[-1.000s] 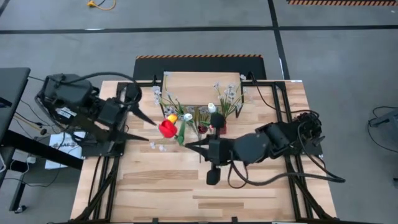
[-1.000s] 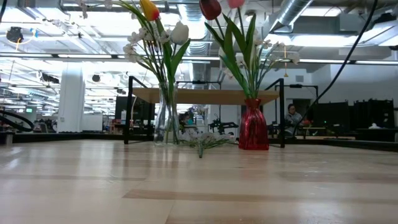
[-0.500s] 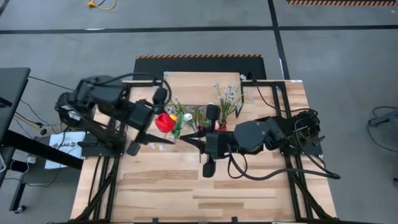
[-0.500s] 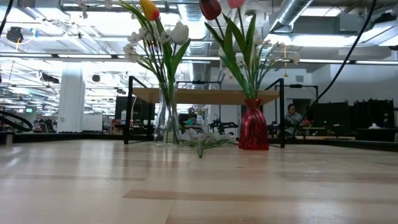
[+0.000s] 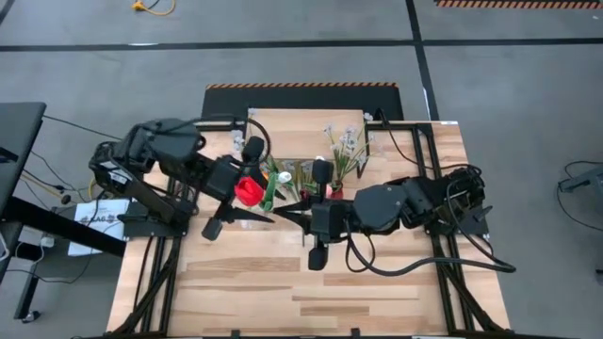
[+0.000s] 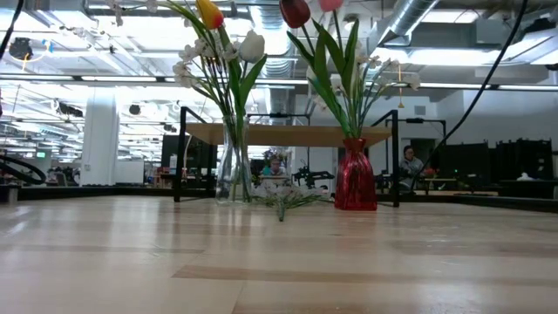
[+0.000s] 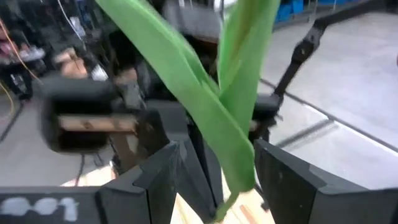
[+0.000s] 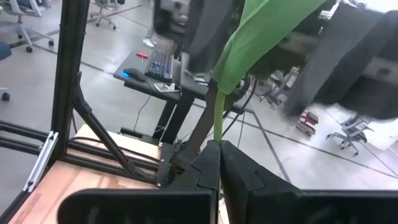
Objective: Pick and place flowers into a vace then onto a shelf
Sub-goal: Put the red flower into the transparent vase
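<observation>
While the right gripper (image 8: 217, 152) sits over mid-table w/ fingers pinched tight on a green tulip stem (image 8: 219, 118), its leaf (image 8: 261, 34) rising above the tips, the left gripper (image 7: 214, 180) is just left of it, jaws partly apart around the same stem w/ long green leaves (image 7: 205, 106); can't tell if the pads actually bear on it. From above, a red tulip (image 5: 248, 190) lies at the left gripper's tips, btwn the two arms. Farther back, a clear vase (image 6: 233, 166) & a red vase (image 6: 355, 177) stand upright on the table, each holding tulips and pale sprays, just in front of the shelf (image 6: 288, 133). A loose spray (image 6: 288, 201) lies flat btwn the vases
</observation>
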Controlling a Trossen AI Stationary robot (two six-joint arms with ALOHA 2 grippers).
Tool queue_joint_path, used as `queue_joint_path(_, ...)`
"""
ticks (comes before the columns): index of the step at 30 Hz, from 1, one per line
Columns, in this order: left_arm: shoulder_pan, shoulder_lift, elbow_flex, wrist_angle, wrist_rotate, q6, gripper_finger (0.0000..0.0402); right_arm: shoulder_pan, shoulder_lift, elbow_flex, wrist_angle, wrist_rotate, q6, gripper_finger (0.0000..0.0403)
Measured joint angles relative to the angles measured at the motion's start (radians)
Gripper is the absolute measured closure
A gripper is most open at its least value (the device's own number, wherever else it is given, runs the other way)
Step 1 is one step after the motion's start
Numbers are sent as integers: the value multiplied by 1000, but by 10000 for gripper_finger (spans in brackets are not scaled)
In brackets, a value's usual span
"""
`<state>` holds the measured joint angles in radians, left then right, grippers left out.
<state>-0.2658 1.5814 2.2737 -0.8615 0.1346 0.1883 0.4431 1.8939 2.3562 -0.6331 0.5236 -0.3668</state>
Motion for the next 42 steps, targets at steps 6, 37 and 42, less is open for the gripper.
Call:
queue_joint_path(6,-7,-20,9,0,-36,-1,215,0,0,0,-2,0,0,403)
queue_joint_path(37,-10,-76,84,-68,-114,-10,396,-8,1,0,-47,113,134,266)
queue_joint_path(42,-9,-160,79,-106,-239,-11,399,-7,1,0,-44,112,134,235)
